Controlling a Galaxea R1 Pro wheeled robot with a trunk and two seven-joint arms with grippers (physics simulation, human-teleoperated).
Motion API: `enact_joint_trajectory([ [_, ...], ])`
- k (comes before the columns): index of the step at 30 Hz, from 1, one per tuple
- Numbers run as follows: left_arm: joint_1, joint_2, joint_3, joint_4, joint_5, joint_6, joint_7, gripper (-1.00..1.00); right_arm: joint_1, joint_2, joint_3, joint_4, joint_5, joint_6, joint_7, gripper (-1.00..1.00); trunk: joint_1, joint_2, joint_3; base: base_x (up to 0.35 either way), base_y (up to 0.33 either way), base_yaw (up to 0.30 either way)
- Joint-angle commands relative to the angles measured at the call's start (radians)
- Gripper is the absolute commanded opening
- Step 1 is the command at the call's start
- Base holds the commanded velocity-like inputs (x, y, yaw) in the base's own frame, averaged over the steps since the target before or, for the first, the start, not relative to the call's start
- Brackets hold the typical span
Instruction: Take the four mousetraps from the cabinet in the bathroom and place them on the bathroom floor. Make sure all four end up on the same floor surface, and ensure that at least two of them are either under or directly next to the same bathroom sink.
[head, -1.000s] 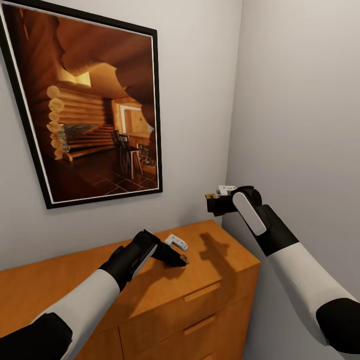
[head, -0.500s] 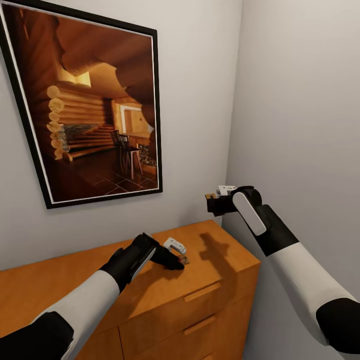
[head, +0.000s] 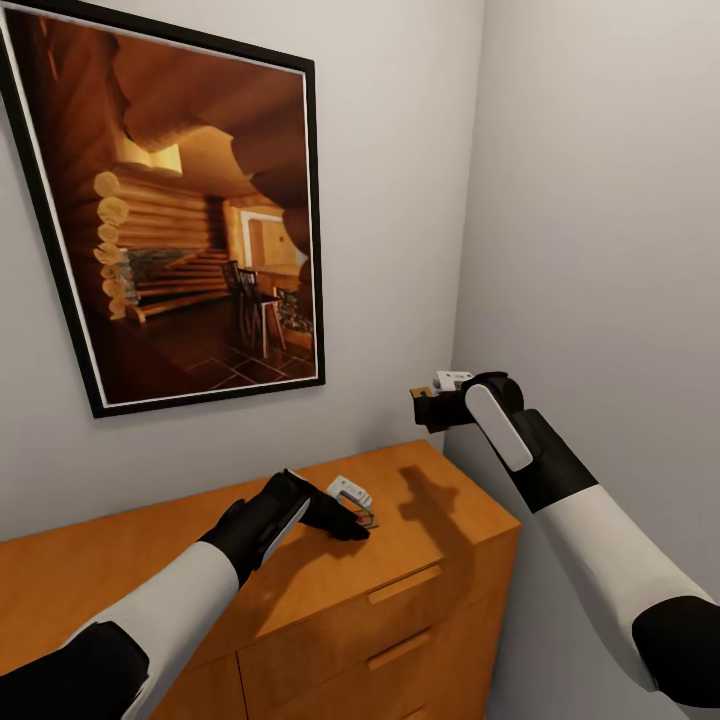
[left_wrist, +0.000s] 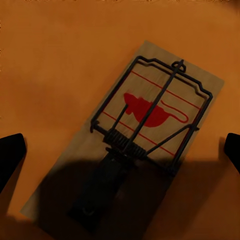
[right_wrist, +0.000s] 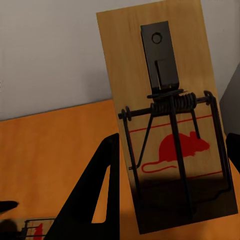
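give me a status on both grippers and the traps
Left gripper open, low over a mousetrap lying flat on the cabinet top. Right gripper shut on second mousetrap, raised above cabinet. Nothing in the way.

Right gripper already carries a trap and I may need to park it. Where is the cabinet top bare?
Bare cabinet top runs behind the left arm toward the picture wall, and at the corner under the right gripper. It is crowded where the left gripper straddles the lying mousetrap.
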Motion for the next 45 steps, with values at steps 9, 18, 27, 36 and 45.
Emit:
enact_joint_trajectory([
  [9,0.000,0.000,-0.003,0.051,-0.004,0.004,0.002,1.00,-0.001,-0.001,0.002,-0.001,-0.012,0.001,-0.008,-1.00,0.000,-0.001,-0.002,0.000,0.000,0.000],
  [18,0.000,0.001,-0.003,0.070,-0.002,0.004,0.002,1.00,-0.001,-0.001,0.002,-0.001,-0.012,0.001,-0.008,-1.00,0.000,-0.001,-0.002,0.000,0.000,0.000],
  [27,0.000,0.002,-0.002,0.076,-0.002,0.003,0.002,1.00,-0.001,-0.001,0.002,-0.001,-0.012,0.001,-0.008,-1.00,0.000,-0.001,-0.002,0.000,0.000,0.000],
  [36,0.000,0.001,-0.001,0.076,-0.003,0.003,0.002,-1.00,-0.001,-0.001,0.002,-0.001,-0.012,0.001,-0.008,-1.00,0.000,-0.001,-0.002,0.000,0.000,0.000],
  [45,0.000,0.002,-0.001,0.077,-0.002,0.004,0.002,-1.00,-0.001,-0.001,0.002,-0.001,-0.012,0.001,-0.008,-1.00,0.000,-0.001,-0.002,0.000,0.000,0.000],
])
